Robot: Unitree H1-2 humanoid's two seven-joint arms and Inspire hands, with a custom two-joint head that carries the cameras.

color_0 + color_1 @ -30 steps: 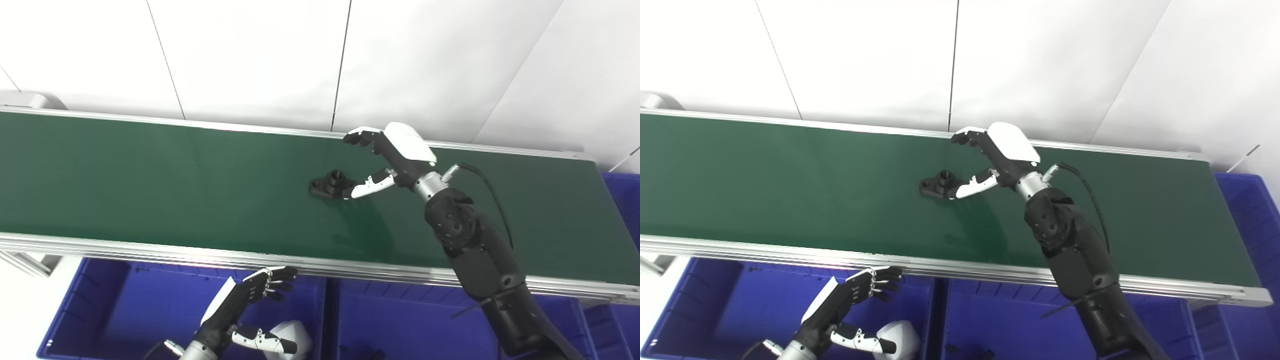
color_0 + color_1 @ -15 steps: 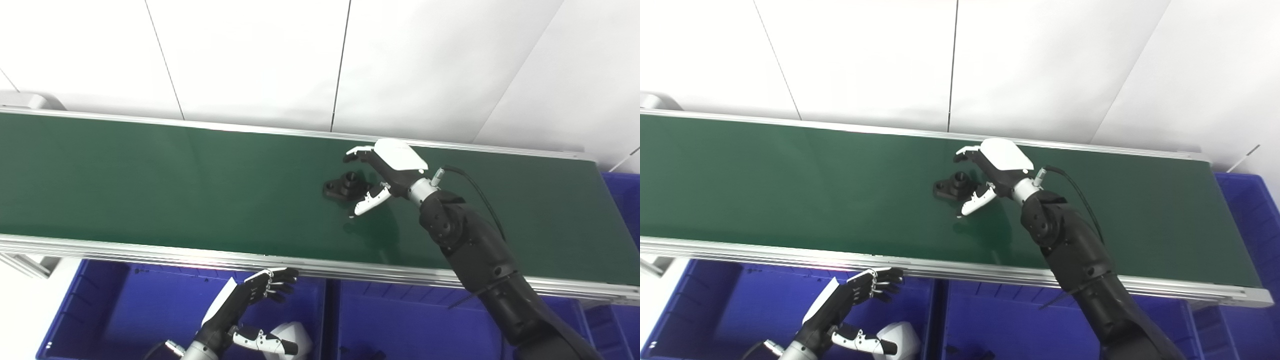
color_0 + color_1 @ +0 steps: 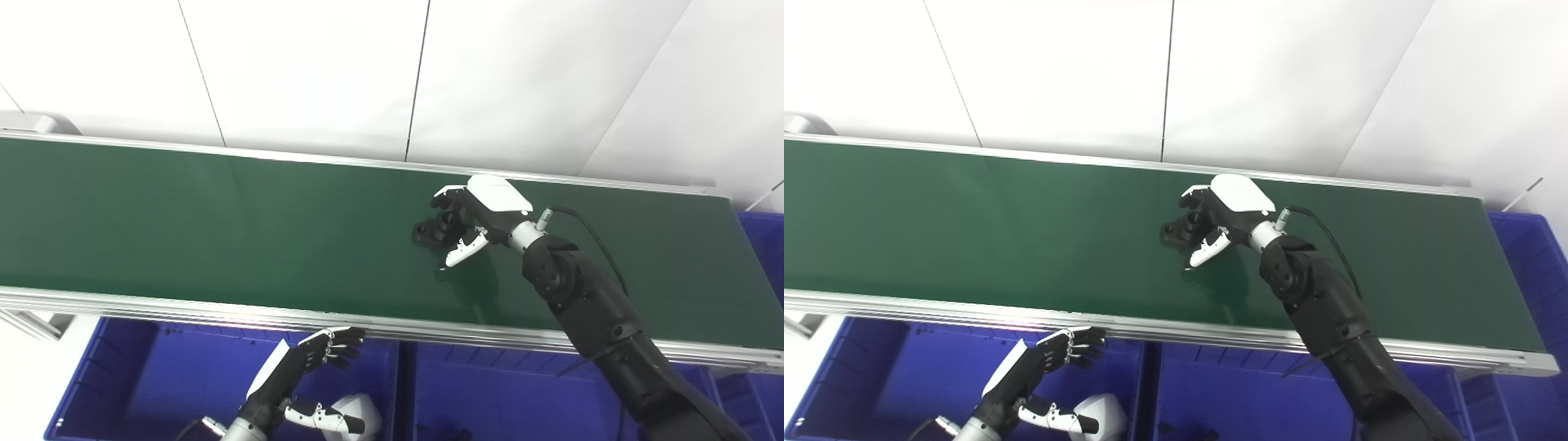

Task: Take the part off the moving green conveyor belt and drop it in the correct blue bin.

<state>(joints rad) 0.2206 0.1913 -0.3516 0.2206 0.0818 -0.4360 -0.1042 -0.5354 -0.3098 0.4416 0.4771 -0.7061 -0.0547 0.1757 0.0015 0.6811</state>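
One black part (image 3: 429,230), long axis along belt (image 3: 184,220).

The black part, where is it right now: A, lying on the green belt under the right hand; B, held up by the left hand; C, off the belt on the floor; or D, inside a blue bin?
A: the black part lies on the green belt, with the right hand curled over it.
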